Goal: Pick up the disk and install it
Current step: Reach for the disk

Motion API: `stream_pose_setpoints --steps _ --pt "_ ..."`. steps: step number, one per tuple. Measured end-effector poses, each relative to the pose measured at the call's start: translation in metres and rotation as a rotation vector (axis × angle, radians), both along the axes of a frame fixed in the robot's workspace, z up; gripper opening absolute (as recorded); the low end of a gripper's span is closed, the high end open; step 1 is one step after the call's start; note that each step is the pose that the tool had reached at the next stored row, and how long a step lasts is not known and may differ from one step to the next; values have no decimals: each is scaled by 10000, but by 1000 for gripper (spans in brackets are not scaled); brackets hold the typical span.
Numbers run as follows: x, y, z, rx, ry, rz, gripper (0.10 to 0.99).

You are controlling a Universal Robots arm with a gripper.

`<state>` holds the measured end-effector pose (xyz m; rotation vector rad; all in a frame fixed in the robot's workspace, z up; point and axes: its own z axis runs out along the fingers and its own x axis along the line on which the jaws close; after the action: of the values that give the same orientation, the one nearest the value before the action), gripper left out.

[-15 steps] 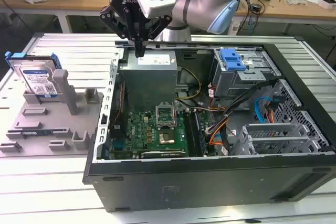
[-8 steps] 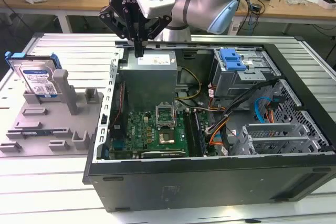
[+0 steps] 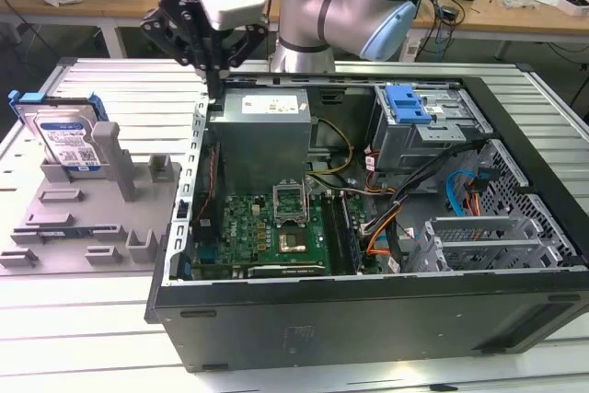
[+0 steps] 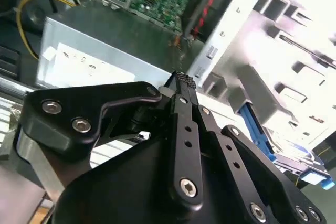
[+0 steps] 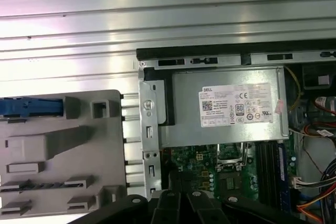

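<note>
The disk (image 3: 66, 140), a silver drive with a white-and-blue label in a blue bracket, stands on edge in the grey holder (image 3: 87, 218) at the exterior view's left. Its blue top edge (image 5: 30, 107) shows in the first wrist view. My gripper (image 3: 213, 85) hangs over the far-left corner of the open computer case (image 3: 368, 310), above the power supply (image 3: 262, 131) and to the right of the disk. In the second wrist view my gripper (image 4: 181, 81) is shut, its black fingers pressed together with nothing between them.
Inside the case lie the green motherboard (image 3: 276, 227), loose cables (image 3: 386, 227) and a grey drive cage with a blue latch (image 3: 408, 103). The ribbed metal table (image 3: 110, 80) carries both case and holder. Cluttered benches stand behind.
</note>
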<state>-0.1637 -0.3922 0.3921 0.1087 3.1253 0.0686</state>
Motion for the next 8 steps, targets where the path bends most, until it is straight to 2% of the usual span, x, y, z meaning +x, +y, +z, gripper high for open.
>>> stream_pose_setpoints --steps 4,8 --pt "-192 46 -2 0 20 3 106" --pt "-346 87 -4 0 38 4 106"
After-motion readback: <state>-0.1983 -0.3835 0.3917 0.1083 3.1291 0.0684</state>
